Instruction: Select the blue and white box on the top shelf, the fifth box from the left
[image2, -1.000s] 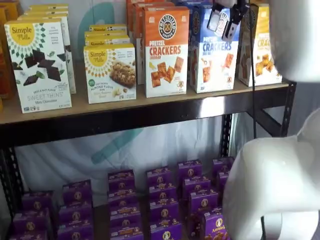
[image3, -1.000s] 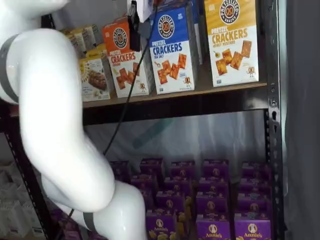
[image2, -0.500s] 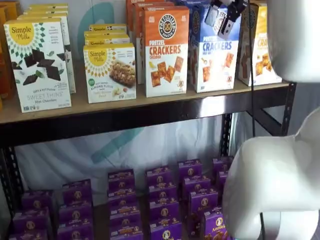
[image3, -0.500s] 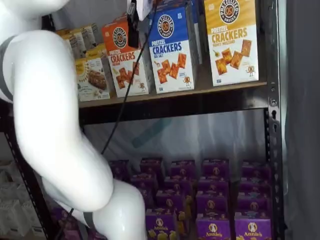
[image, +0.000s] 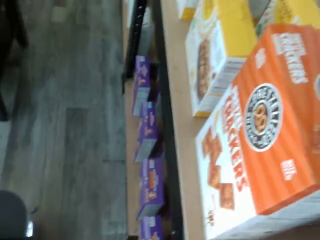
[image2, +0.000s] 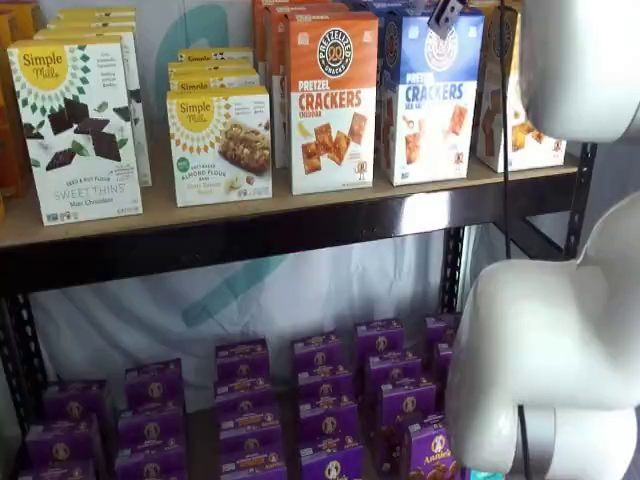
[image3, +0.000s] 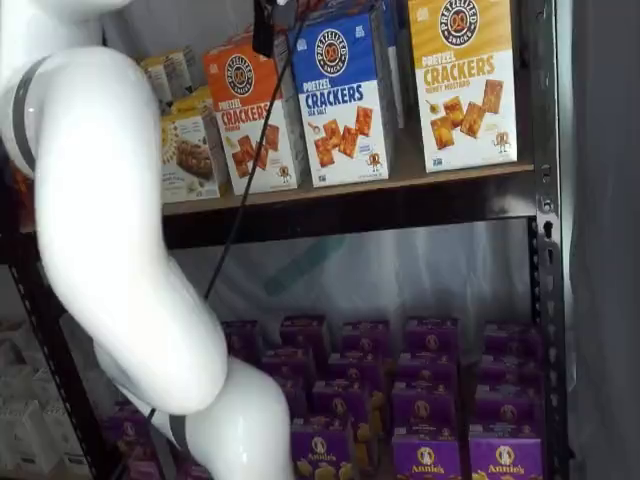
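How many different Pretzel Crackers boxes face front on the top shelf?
3: the orange box, the blue box beside it, and the yellow box at the end. More stand hidden behind them.

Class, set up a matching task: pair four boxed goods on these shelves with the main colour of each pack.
Things:
1. Sea-salt Pretzel Crackers box
2. Cheddar Pretzel Crackers box
3. Simple Mills Sweet Thins box
4. Small Annie's boxes on the lower shelf

Colours:
A. purple
B. orange over white
C. blue over white
D. white with a yellow sunburst

Pairs: 1-C, 2-B, 3-D, 4-A
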